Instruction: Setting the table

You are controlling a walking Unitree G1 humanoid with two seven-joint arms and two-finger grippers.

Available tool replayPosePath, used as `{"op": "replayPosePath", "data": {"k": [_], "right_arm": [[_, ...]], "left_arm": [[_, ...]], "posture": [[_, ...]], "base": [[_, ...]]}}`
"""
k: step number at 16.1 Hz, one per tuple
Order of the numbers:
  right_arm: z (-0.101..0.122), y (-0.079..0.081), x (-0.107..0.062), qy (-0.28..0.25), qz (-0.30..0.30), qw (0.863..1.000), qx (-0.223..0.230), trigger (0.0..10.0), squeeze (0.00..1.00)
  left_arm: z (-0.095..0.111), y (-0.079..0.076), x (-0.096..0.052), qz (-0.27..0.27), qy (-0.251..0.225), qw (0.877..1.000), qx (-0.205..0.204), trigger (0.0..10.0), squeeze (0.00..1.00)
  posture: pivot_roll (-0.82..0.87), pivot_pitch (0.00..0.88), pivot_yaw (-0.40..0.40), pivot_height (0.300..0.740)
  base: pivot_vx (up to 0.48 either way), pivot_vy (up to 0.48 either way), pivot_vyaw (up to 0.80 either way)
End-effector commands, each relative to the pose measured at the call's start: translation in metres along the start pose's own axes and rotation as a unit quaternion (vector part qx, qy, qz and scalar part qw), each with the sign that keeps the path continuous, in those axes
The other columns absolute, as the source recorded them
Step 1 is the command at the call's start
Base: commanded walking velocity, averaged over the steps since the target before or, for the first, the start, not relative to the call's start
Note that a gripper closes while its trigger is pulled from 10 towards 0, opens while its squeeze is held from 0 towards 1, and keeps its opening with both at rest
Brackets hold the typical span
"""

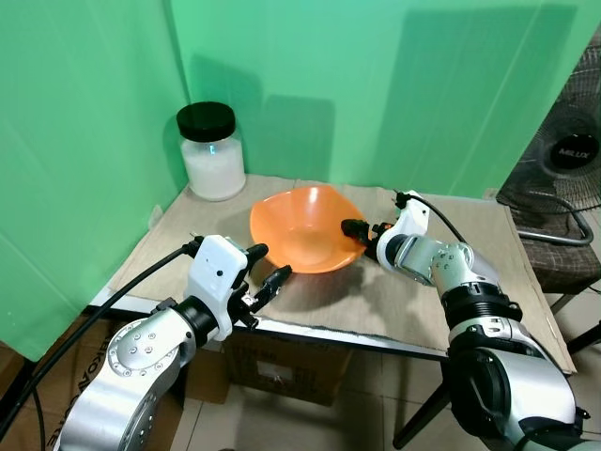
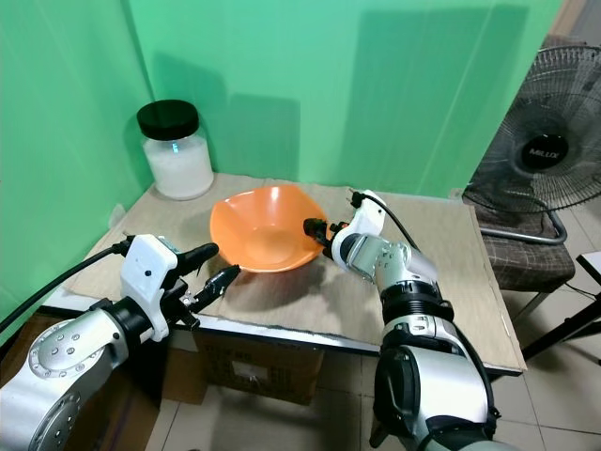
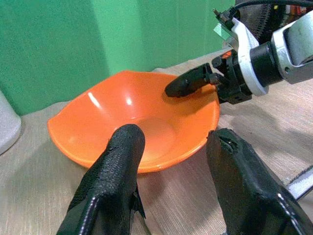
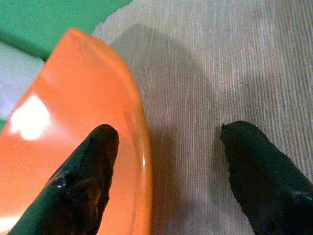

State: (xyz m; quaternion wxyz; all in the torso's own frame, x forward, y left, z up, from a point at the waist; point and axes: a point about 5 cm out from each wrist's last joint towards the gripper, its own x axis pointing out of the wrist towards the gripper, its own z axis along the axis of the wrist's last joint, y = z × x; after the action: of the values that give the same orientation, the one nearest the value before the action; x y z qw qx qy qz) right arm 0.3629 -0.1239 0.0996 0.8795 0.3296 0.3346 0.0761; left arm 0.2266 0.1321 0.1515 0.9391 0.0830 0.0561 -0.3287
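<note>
Here, an orange bowl [image 1: 305, 228] sits upright near the middle of a table [image 1: 470, 291] covered in a beige ribbed cloth, in front of a green backdrop. The right gripper [image 4: 168, 171] straddles the bowl's right rim, its fingers spread apart: one fingertip [image 4: 95, 147] lies over the inside of the bowl, the other [image 4: 254, 156] hangs outside above the cloth, and neither is clamped on the rim. The left gripper [image 1: 266, 268] hovers just beside the bowl's near left edge at the front of the table, its two fingers also apart and holding nothing. A glass jar [image 1: 212, 162] of white contents with a black lid stands at the table's far left corner, well apart from the bowl. A black floor fan [image 2: 540, 150] stands beyond the table's right side.
</note>
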Motion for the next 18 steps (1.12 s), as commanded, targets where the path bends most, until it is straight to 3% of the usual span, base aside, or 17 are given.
{"op": "replayPosePath", "data": {"k": [1,5,18], "right_arm": [[-0.008,0.001,0.004,0.018,0.000,1.000,0.023,0.0,0.00],[-0.017,0.002,0.007,0.024,0.009,0.997,0.070,0.0,0.00],[-0.015,0.003,0.006,0.016,0.039,0.992,0.121,0.0,0.00]], "left_arm": [[-0.001,-0.002,0.002,-0.012,0.009,1.000,-0.001,10.0,0.00],[-0.002,-0.001,0.001,-0.013,0.012,1.000,-0.002,10.0,0.00],[-0.001,0.006,0.000,-0.009,0.015,1.000,0.009,10.0,0.00]], "posture": [[-0.08,0.000,-0.005,0.740],[-0.07,0.000,-0.004,0.740],[-0.05,0.000,0.015,0.740]], "base": [[0.000,0.000,0.00],[0.000,0.000,0.00],[0.000,0.000,0.00]]}}
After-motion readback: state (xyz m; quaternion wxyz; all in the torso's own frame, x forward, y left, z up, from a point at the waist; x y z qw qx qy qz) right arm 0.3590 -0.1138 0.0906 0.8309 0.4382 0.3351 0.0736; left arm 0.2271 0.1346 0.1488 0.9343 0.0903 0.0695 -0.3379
